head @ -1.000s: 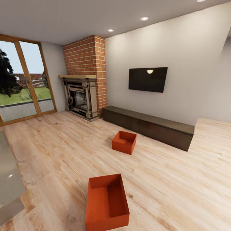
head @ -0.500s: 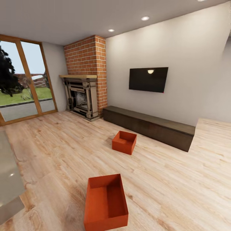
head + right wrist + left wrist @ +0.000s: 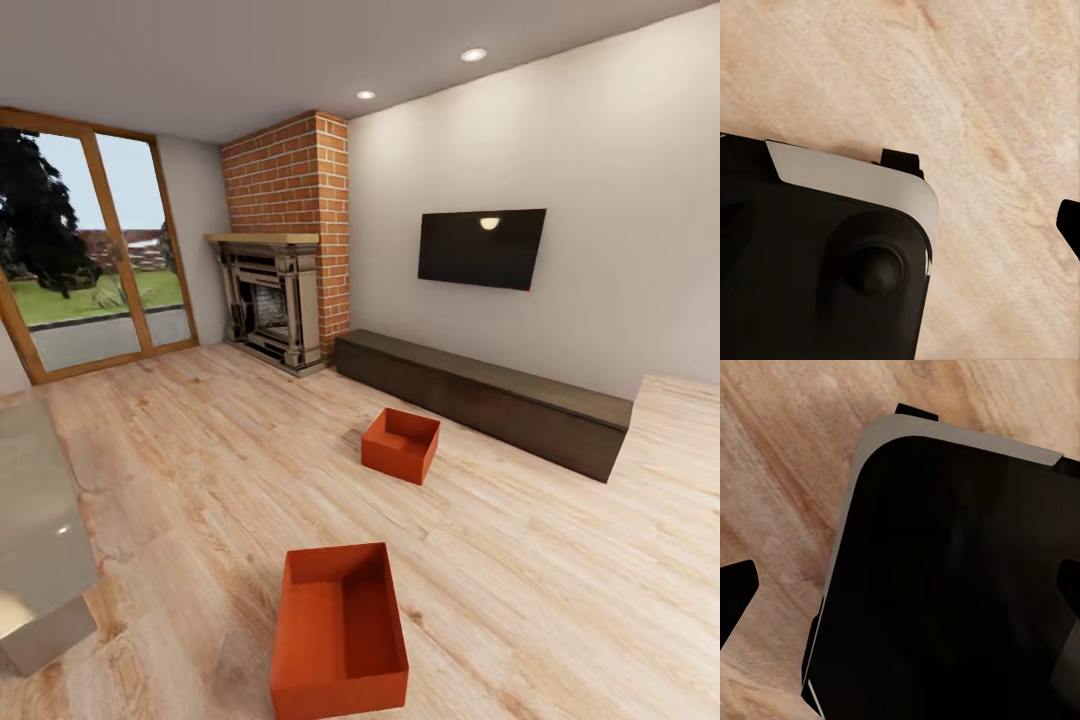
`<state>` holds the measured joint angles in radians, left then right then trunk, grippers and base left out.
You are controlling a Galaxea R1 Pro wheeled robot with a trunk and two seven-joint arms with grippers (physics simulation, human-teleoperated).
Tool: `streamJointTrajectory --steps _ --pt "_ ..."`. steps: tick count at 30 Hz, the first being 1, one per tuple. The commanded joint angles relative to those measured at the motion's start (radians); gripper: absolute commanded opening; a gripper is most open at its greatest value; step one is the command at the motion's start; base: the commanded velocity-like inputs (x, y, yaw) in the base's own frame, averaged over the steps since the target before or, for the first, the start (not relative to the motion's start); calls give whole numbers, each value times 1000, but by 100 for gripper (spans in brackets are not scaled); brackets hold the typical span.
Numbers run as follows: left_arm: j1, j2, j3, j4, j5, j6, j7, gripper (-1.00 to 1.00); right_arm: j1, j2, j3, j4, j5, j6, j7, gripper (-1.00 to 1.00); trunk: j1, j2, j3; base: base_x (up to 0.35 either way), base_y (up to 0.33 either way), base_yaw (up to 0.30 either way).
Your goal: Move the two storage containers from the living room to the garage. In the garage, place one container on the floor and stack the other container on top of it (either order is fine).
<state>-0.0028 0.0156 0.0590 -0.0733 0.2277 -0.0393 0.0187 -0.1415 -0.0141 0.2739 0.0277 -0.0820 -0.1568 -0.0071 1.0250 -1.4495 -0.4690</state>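
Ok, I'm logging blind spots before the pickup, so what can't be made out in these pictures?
- Head view: the near orange-red open-top rectangular box has its front lower edge cut off by the picture's bottom edge.
- Head view: the far orange-red box hides part of its own inside floor behind its near wall.
- Both wrist views: dark robot body covers much of the light wood-plank floor; whether the grippers are open or shut cannot be told.

The near storage container (image 3: 340, 630) is cut off by the head view's lower edge.

Near container (image 3: 340, 632) before far container (image 3: 401, 445); bench (image 3: 490, 398) behind.
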Motion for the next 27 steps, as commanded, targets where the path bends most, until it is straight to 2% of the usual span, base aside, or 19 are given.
streamJointTrajectory --steps 1,7,27 --pt "0 0 5 0 1 -2 0 100 -1 0 8 3 -8 -6 -1 100 0 -1 -1 6 0 14" --pt "0 0 5 1 2 -2 0 100 -1 0 8 3 -8 -6 -1 100 0 -1 -1 167 0 4" --pt "0 0 5 1 2 -2 0 100 -1 -1 8 3 -8 -6 -1 100 0 -1 -1 306 0 0"
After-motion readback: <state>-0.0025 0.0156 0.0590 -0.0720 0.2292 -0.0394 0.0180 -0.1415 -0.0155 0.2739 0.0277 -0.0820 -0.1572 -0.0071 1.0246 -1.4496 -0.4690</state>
